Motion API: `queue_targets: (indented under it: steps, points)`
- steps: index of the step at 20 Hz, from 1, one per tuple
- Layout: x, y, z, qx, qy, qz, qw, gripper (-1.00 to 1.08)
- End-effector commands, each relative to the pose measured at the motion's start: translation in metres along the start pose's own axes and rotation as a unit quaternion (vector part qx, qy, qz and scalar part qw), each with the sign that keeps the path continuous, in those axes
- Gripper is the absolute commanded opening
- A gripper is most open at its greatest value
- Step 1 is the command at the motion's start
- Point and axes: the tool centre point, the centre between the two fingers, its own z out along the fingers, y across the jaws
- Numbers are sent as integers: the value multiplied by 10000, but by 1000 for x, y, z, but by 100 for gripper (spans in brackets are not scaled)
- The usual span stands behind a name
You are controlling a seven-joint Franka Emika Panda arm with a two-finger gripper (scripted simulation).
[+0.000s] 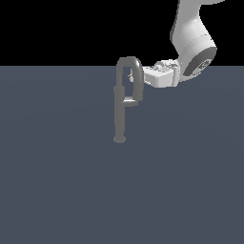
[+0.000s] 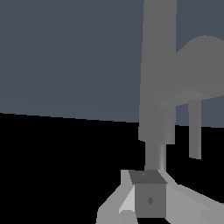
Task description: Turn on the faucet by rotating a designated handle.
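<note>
The faucet (image 1: 119,114) stood upright on the dark floor (image 1: 57,181), long axis vertical, gooseneck arching at top. The handle (image 1: 130,101) was a short bar sticking out crosswise from the post toward the arm side, roughly level. The gripper (image 1: 129,77) reached in w/ fingertips behind the gooseneck loop, mostly hidden; can't tell if spread or pinched. In wrist view the faucet (image 2: 158,78) was cropped, fingers cut off too.

The faucet (image 1: 119,112) is plain matte grey, its handle (image 1: 129,101) grey with a pale highlight. The tabletop (image 1: 57,181) is flat slate blue under a black backdrop. At 2 o'clock, the arm (image 1: 193,43) is white.
</note>
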Motion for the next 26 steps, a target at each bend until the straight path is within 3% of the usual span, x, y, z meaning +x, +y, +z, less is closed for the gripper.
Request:
queue_targets:
  steps: [1,9,18,26]
  points:
    - [13,-3,0,164,-193,147,9996,-100]
    - [35,-6,1,438,-507,397,9970,-100]
    - [35,-6,2,430,-496,386,9971,-100]
    - [24,10,2,430,-496,386,9971,-100]
